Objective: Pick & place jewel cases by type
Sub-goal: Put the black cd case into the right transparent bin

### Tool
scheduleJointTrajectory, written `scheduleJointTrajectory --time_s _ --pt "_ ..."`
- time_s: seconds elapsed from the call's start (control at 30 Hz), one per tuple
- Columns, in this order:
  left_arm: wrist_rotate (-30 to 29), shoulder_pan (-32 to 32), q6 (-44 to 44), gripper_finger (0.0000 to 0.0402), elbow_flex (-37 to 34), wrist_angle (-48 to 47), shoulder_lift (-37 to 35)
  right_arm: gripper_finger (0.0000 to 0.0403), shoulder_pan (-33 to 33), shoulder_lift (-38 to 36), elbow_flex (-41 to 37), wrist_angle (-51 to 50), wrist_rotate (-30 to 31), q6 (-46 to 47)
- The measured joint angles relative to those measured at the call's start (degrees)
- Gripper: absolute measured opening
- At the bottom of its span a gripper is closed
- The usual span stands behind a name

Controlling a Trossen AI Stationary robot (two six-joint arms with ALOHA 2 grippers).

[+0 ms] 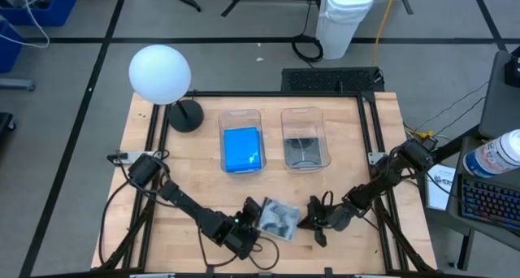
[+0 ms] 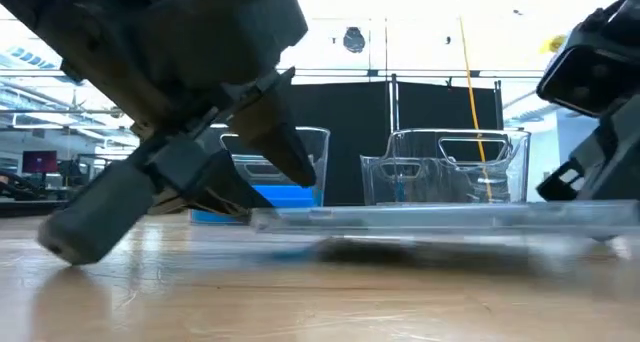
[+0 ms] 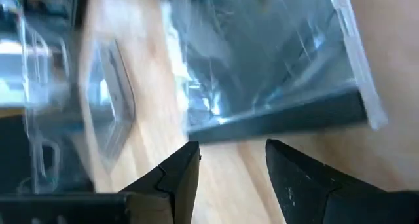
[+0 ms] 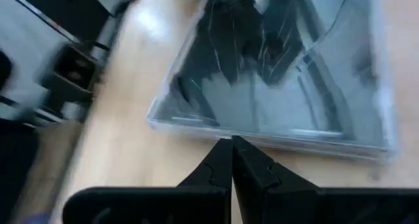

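Observation:
A squarish grey see-through jewel case (image 1: 280, 219) is near the table's front edge, between my two grippers. In the low view the jewel case (image 2: 430, 217) looks level and slightly above the wood, with a shadow beneath it. My left gripper (image 3: 232, 152) is open at the case's left side, its fingertips just short of the case's dark spine edge (image 3: 275, 122). My right gripper (image 4: 232, 145) is shut at the case's right side. Farther back, one clear tub (image 1: 240, 115) holds bright blue cases (image 1: 241, 148) and another clear tub (image 1: 305, 113) holds grey cases (image 1: 305, 150). My left gripper stands with its open fingers at the case's spine edge; whether a finger touches or bears the case I cannot tell. My right gripper has its shut fingertips (image 4: 226, 160) against the middle of the case's clear edge (image 4: 262, 137). The fingers come from the table's right, slanting down.
A white globe lamp (image 1: 160, 73) on a black base (image 1: 185, 115) stands at the far left. Black frame rails (image 1: 370, 132) run along the table's sides. Bare wood lies between the case and the two tubs.

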Motion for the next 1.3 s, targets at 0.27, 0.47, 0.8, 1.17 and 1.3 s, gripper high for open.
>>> scheduleJointTrajectory --time_s 0.27,0.47,0.8,1.17,1.3 --pt "8.31 -0.78 -10.0 0.0182 0.09 -1.12 -8.23 0.0 1.76 -8.32 -0.06 -6.71 2.11 -5.49" --pt "12.81 -1.64 -10.49 0.0182 0.13 -0.48 -7.46 0.0 1.02 -11.38 0.02 -15.83 6.71 -6.65" --pt "12.85 -4.02 -5.96 0.0221 0.02 5.91 -2.04 0.0 -4.09 -12.85 -0.07 -30.89 7.84 -1.51" --pt "13.41 -1.04 -3.67 0.0243 2.4 7.28 2.65 0.0 -9.29 -11.0 -0.79 -27.56 4.05 -7.21" --pt "11.04 0.24 -3.1 0.0243 3.69 6.34 4.61 0.0 -9.78 -7.17 -0.81 -17.99 -1.45 -11.27"
